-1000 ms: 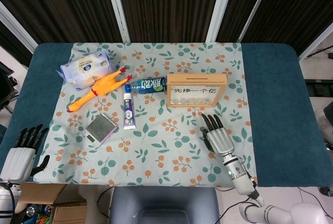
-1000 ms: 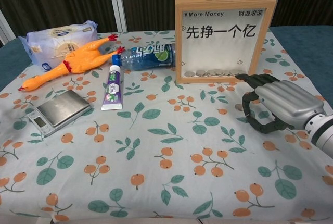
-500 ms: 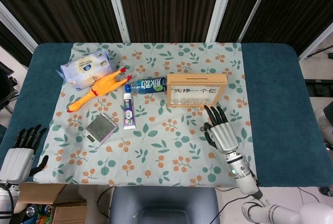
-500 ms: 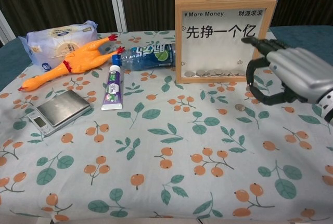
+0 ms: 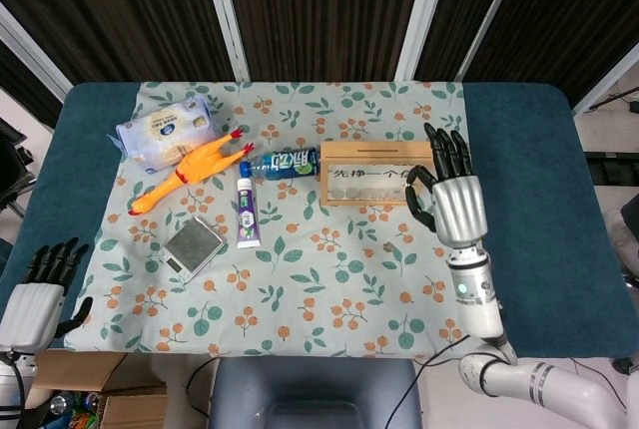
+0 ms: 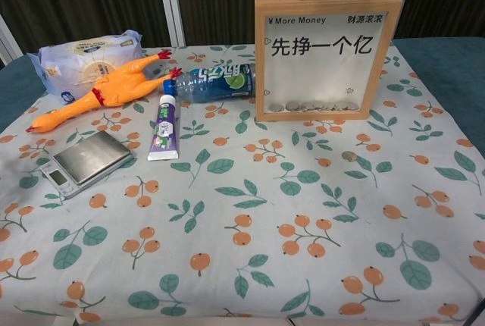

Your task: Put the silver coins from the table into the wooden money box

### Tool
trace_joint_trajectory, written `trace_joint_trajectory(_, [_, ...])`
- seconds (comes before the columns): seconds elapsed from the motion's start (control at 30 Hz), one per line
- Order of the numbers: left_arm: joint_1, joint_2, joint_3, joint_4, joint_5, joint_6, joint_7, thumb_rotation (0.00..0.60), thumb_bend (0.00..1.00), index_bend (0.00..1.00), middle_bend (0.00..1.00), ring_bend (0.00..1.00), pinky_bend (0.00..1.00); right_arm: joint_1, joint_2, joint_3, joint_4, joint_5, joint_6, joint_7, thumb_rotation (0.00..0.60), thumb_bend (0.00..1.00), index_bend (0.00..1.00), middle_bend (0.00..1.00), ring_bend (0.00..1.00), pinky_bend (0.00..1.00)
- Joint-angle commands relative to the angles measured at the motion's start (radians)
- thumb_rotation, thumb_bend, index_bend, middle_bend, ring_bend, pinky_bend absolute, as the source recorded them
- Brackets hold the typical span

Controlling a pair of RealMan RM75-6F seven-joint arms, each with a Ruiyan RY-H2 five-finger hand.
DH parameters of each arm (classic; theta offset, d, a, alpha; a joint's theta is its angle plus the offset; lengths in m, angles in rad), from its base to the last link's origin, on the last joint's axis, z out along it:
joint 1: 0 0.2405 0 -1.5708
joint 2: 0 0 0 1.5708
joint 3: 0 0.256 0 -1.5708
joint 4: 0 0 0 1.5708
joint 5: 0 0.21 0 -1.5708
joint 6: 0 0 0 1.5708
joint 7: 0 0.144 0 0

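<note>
Right hand (image 5: 457, 198): raised beside the right end of the wooden money box (image 5: 377, 172), fingers (image 5: 446, 149) spread and extended, thumb apart, nothing held. Only dark fingertips visible at the top edge of the chest view.

Left hand (image 5: 34, 294): low at the near left corner of the table (image 5: 559, 210), off the floral cloth (image 5: 300, 289), fingers spread, nothing held.

Wooden money box: upright frame, clear front pane, printed Chinese characters and "More Money", row of silver coins piled along the bottom inside; exact number cannot be told.

Silver coin (image 6: 348, 156): one, small, round, dull grey, flat on the cloth in front of the box, toward its right end, apart from both hands.

Left of the box, one each: blue bottle (image 6: 211, 83) on its side, toothpaste tube (image 6: 166, 126), rubber chicken (image 6: 102, 90), tissue pack (image 6: 85, 59), pocket scale (image 6: 85, 161). Nothing between coin and box.
</note>
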Motion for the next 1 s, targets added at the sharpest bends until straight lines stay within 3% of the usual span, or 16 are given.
trace_joint_trajectory(0.03, [0.000, 0.002, 0.000, 0.003, -0.003, -0.004, -0.002, 0.600, 0.37, 0.00, 0.00, 0.00, 0.00, 0.085, 0.002, 0.088, 0.022, 0.135, -0.097, -0.095, 0.600, 0.61, 0.75, 0.13, 0.00, 0.00])
trace_joint_trajectory(0.33, [-0.016, -0.001, -0.006, 0.009, -0.021, -0.038, -0.004, 0.600, 0.37, 0.00, 0.00, 0.00, 0.00, 0.216, -0.023, 0.144, 0.115, 0.336, -0.256, -0.187, 0.600, 0.61, 0.76, 0.13, 0.00, 0.00])
trace_joint_trajectory(0.63, [-0.023, -0.003, -0.008, 0.015, -0.025, -0.049, -0.007, 0.600, 0.38, 0.00, 0.00, 0.00, 0.00, 0.261, -0.044, 0.121, 0.152, 0.426, -0.273, -0.242, 0.600, 0.61, 0.76, 0.13, 0.00, 0.00])
trace_joint_trajectory(1.0, [-0.023, -0.004, -0.003, 0.017, -0.025, -0.051, -0.007, 0.600, 0.38, 0.00, 0.00, 0.00, 0.00, 0.288, -0.053, 0.093, 0.171, 0.454, -0.264, -0.235, 0.600, 0.61, 0.75, 0.13, 0.00, 0.00])
